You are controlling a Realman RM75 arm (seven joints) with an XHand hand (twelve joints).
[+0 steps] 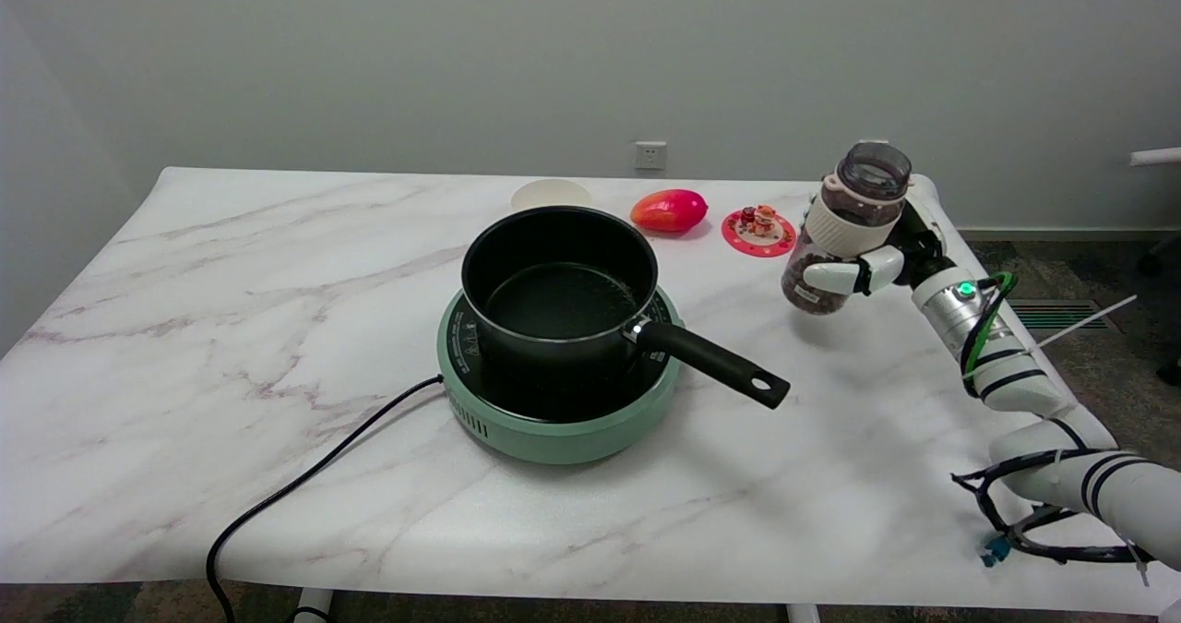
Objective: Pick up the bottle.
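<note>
Table (231, 328) — glossy marble (veined)

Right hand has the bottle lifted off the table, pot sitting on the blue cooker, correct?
Not quite: the head view shows the cooker is green, not blue. The rest holds: the right hand holds the bottle above the table, and the pot sits on it.

Even, soft overhead light; faint shadows, mild blur.

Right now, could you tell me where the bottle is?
In the head view, the bottle is at the right, held by the right hand, just right of the pink coaster.
</note>
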